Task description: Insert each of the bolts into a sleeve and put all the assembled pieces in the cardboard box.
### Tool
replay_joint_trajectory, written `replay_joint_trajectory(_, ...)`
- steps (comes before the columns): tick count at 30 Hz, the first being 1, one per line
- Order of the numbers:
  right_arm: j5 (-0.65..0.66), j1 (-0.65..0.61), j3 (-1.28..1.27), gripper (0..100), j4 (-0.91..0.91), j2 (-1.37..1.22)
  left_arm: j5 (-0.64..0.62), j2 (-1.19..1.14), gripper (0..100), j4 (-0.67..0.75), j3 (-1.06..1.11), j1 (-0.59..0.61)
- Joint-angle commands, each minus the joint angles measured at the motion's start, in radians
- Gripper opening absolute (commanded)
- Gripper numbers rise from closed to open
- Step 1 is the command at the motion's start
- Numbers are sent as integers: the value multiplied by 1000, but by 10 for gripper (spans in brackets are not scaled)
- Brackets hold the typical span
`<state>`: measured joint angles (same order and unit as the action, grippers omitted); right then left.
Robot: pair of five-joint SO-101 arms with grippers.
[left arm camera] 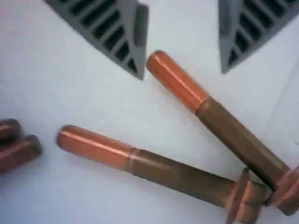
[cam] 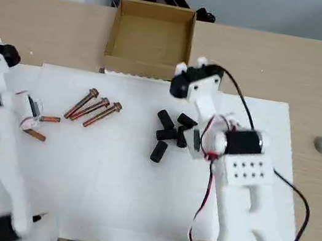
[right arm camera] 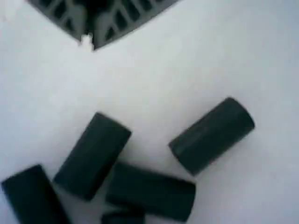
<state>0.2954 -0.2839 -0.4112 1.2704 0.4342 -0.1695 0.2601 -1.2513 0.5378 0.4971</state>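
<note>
**A:** What are the left arm's fingers doing?

**B:** The left gripper (left arm camera: 182, 72) hangs low over the white sheet (cam: 111, 193). Its grey ribbed fingers (left arm camera: 112, 32) are spread apart and hold nothing. The tip of one copper-coloured metal bolt (left arm camera: 210, 116) lies between them. A second bolt (left arm camera: 154, 163) lies just beside it, with the two heads close together.

**A:** And the other bolts?

**B:** Three more bolts (cam: 94, 107) lie in a loose fan nearer the middle of the sheet, well apart from the sleeves.

**A:** The right side?

**B:** The right gripper (right arm camera: 91, 39) has its fingers pressed together with nothing between them. It sits just above the black cylindrical sleeves (right arm camera: 93, 156), which lie on their sides in a cluster. One sleeve (right arm camera: 212, 135) lies slightly apart from the others.

**A:** Where is the box?

**B:** The open brown cardboard box (cam: 142, 66) sits on the light wooden tabletop (cam: 319, 73), at the sheet's far edge.
</note>
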Motion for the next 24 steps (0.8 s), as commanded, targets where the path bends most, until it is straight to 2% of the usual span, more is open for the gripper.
replay_joint_trajectory(1, 15, -7, 166, 8, 44, -87, -66, -189, 105, -11, -116, 2)
replay_joint_trajectory(6, 29, -8, 226, 12, 47, -145, -130, -247, 105, -6, -130, -12)
replay_joint_trajectory(10, 68, -24, 224, 102, 51, -151, -207, -213, 110, 18, -119, -9)
replay_joint_trajectory(12, 74, -28, 224, 138, 54, -151, -256, -189, 143, 40, -97, -5)
replay_joint_trajectory(14, 74, -28, 222, 134, 54, -153, -278, -164, 176, 61, -67, 35)
replay_joint_trajectory(18, 77, -28, 222, 104, 53, -159, -281, -124, 181, 110, -25, 129)
replay_joint_trajectory(24, 114, -30, 226, 90, 54, -231, -293, -129, 181, 146, -24, 137)
